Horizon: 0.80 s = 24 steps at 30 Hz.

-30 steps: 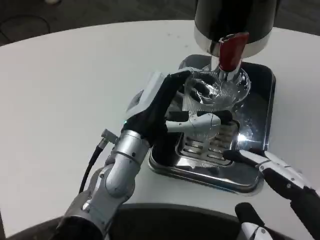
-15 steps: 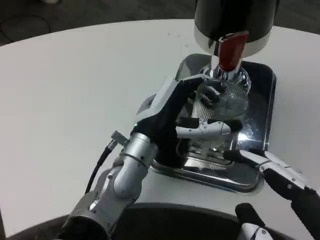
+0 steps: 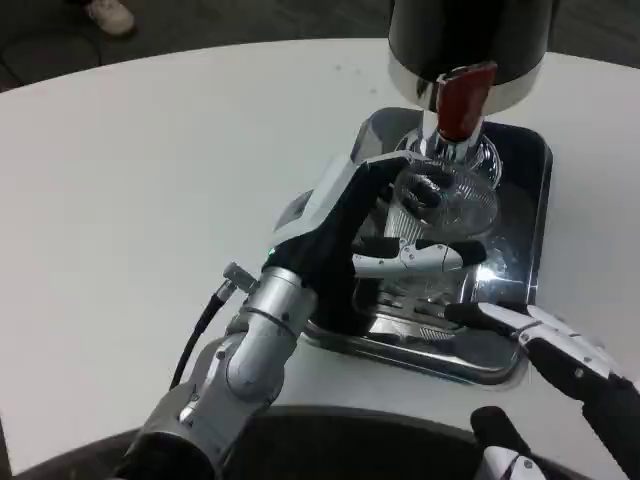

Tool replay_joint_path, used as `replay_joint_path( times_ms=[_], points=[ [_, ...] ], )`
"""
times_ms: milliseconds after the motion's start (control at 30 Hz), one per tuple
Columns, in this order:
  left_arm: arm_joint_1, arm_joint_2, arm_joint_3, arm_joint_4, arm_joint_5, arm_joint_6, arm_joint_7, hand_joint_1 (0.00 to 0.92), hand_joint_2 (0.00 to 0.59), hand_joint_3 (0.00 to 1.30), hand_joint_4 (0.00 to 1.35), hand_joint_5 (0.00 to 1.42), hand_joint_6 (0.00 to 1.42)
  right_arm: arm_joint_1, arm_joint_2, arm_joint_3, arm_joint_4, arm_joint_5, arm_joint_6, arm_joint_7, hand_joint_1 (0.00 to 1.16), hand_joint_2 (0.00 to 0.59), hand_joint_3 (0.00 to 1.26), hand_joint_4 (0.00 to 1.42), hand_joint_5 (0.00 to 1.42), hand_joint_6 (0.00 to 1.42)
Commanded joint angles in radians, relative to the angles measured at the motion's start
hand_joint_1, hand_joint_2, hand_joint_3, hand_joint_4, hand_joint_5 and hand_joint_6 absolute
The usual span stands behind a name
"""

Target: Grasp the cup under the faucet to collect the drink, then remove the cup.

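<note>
Fingers (image 3: 415,256) of the left hand (image 3: 350,235) wrap the clear plastic cup (image 3: 445,215), parked under the red-handled faucet (image 3: 458,105) over the steel drip tray (image 3: 520,300). Squeeze too hard and thin walls buckle; drift sideways and drink misses. Right hand (image 3: 560,350) waits nearby, fingers apart.

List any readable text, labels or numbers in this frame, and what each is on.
None readable. The dispenser, its red tap handle, the clear cup held by the left hand, the steel drip tray and the right hand carry no legible markings.
</note>
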Motion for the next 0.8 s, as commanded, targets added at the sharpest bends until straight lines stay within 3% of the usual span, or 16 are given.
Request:
replay_joint_path(
  times_ms=[33, 233, 333, 467, 800],
  points=[
    [-0.001, 0.008, 0.002, -0.002, 0.001, 0.000, 0.014, 0.513, 0.143, 0.80, 0.84, 1.05, 0.78, 0.009, 0.006, 0.002, -0.002, 0.003, -0.014, -0.003, 0.44, 0.507, 0.21, 0.18, 0.10, 0.06],
    [0.000, 0.009, 0.002, -0.002, -0.002, 0.002, 0.005, 0.489, 0.129, 0.80, 0.74, 1.00, 0.76, 0.004, 0.007, 0.004, -0.003, 0.002, -0.010, -0.004, 0.44, 0.507, 0.21, 0.18, 0.10, 0.06],
    [-0.002, 0.007, 0.004, 0.003, -0.014, -0.001, -0.014, 0.448, 0.130, 0.81, 0.55, 0.94, 0.72, 0.006, 0.009, 0.004, -0.003, 0.003, -0.009, -0.005, 0.44, 0.507, 0.21, 0.18, 0.10, 0.06],
    [-0.002, 0.007, 0.005, -0.001, -0.014, -0.004, -0.014, 0.423, 0.125, 0.80, 0.44, 0.91, 0.70, 0.005, 0.011, 0.002, -0.004, 0.003, -0.010, -0.006, 0.44, 0.507, 0.22, 0.18, 0.10, 0.06],
    [0.004, 0.012, 0.004, -0.008, -0.008, -0.004, -0.006, 0.398, 0.121, 0.81, 0.37, 0.89, 0.70, 0.004, 0.012, 0.001, -0.002, 0.008, -0.009, -0.005, 0.44, 0.514, 0.23, 0.19, 0.11, 0.06]
  ],
)
